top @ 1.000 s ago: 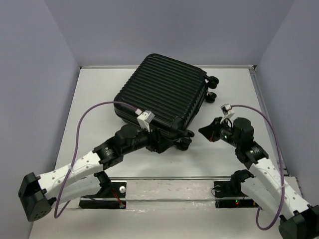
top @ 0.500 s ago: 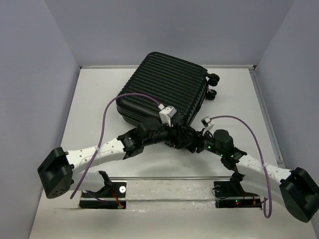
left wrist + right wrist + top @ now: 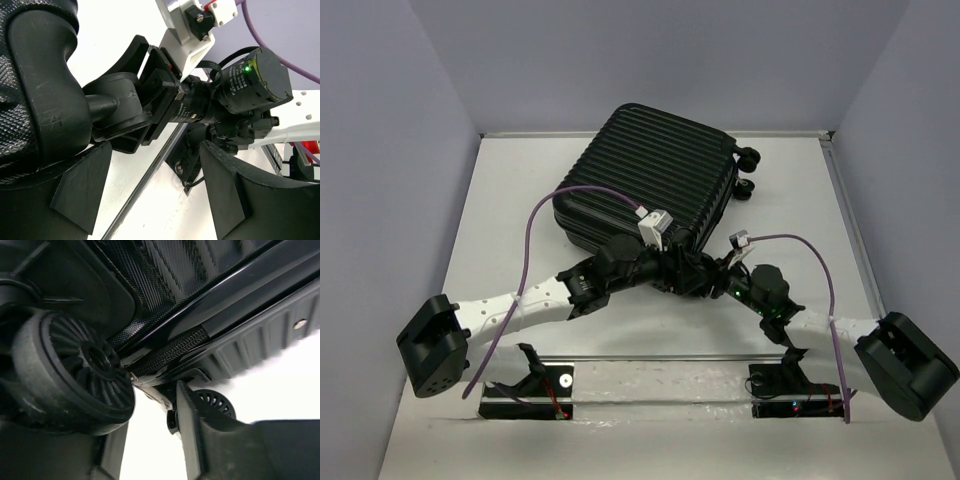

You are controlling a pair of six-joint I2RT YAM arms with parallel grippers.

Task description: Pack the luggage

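We see the left gripper [image 3: 682, 272] with its jaws spread wide at the near corner of the luggage [image 3: 650, 175], the right gripper [image 3: 713, 279] directly facing it. Its jaws stand partly apart beside a wheel [image 3: 75, 372], gripping nothing we can make out. The closed luggage lies flat toward the tabletop's [image 3: 500, 210] far edge.

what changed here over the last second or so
The right pincer swung left from open table to the near wheeled corner of the luggage, meeting the left pincer, which slid right along that edge. The luggage turned slightly. It is closed and flat as before, and neither pincer visibly grips anything.
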